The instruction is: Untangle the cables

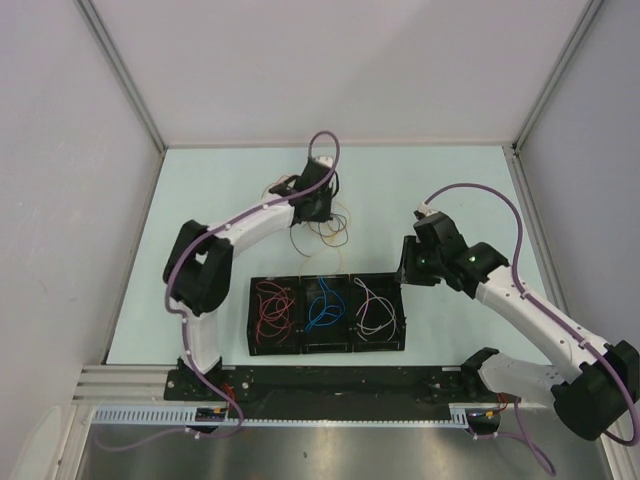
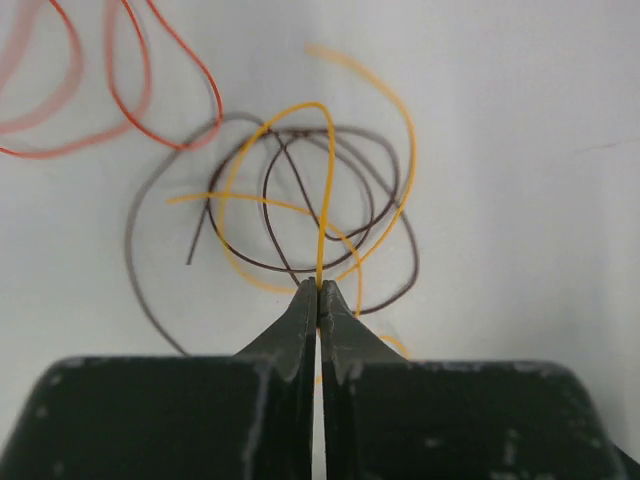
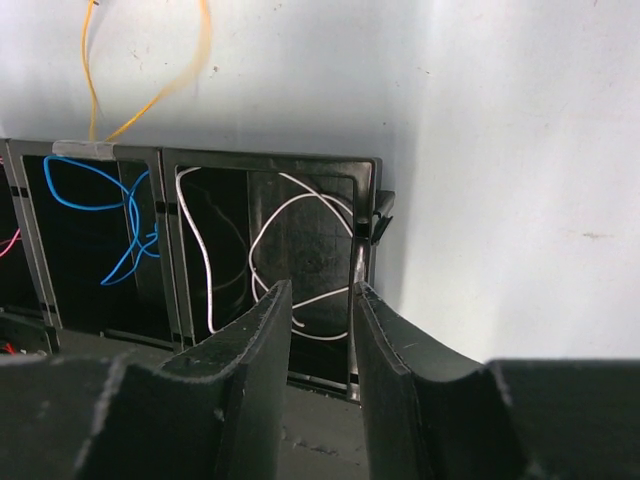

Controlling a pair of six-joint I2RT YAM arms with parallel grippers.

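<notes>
**Left claw pinched yellow cable at the far tangle**

The left claw was closed tight on a yellow cable, its tips meeting with only the strand between them. That strand rose from the tips into a loop that crossed a brown cable. The two lay tangled on the pale worktop, beyond the tray. An orange-red cable curled just to the left of the tangle; whether it touched the tangle could not be told.

The black tray had three compartments in a row. The left one held red cables, the middle one blue cables, and the right one white cables.

The right claw hovered above the right end of the tray, over the white cables. Its jaws were a little apart and held nothing.
</notes>
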